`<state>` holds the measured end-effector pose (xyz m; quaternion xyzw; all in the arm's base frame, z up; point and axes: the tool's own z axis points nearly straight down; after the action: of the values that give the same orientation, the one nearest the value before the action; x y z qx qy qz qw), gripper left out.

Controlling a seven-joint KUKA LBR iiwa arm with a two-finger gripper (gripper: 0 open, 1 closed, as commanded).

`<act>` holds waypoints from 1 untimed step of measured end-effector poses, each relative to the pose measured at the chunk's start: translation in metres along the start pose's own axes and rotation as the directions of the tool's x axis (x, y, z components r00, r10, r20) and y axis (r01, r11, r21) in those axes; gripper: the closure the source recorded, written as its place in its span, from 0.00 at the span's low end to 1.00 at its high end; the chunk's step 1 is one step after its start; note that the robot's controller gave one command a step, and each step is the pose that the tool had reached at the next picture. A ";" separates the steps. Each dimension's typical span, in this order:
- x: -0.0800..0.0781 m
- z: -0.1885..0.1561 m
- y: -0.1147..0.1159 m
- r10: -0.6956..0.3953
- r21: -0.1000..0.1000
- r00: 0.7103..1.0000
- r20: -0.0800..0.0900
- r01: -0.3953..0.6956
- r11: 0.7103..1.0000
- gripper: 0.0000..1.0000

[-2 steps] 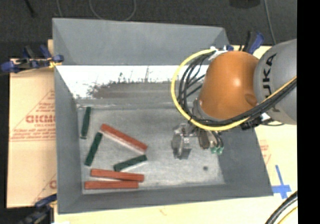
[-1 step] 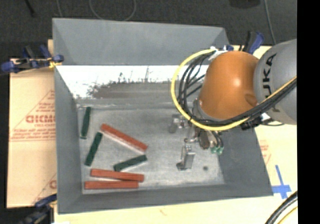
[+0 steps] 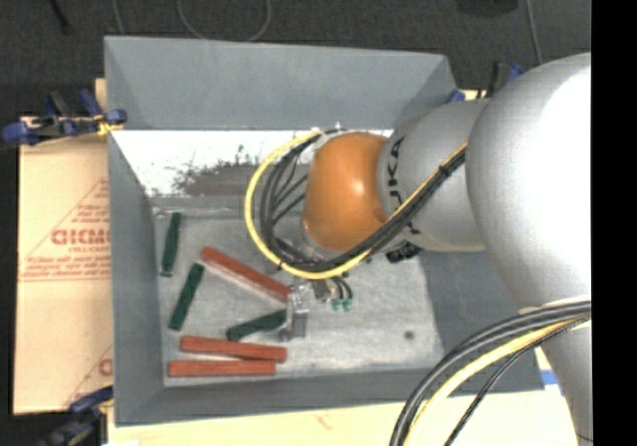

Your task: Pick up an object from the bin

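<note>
— Where is the gripper [image 3: 298, 317] set?

— Low in the bin [image 3: 129, 265], at one end of a dark green stick [image 3: 253, 328]. Whether it is spread or closed I cannot tell, as the orange cover [image 3: 343, 197] and the cables [image 3: 261, 225] crowd it from above.

— How does the stick lie?

— Its long axis runs away from the tip toward the view's left, dipping a little toward the front wall (so the tip meets an end, not the middle). I cannot tell if they touch.

— Any neighbours?

— A red stick [image 3: 243, 274] slants just behind the tip. Two more red sticks [image 3: 234, 348] lie side by side in front of the green one. I judge that a grip should close across the green stick's short width.
</note>
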<state>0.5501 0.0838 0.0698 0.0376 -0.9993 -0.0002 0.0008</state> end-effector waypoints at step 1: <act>-0.001 -0.004 -0.001 0.004 0.000 1.000 0.005 -0.004 1.000 1.00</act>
<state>0.5513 0.0825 0.0742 0.0357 -0.9994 -0.0005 -0.0019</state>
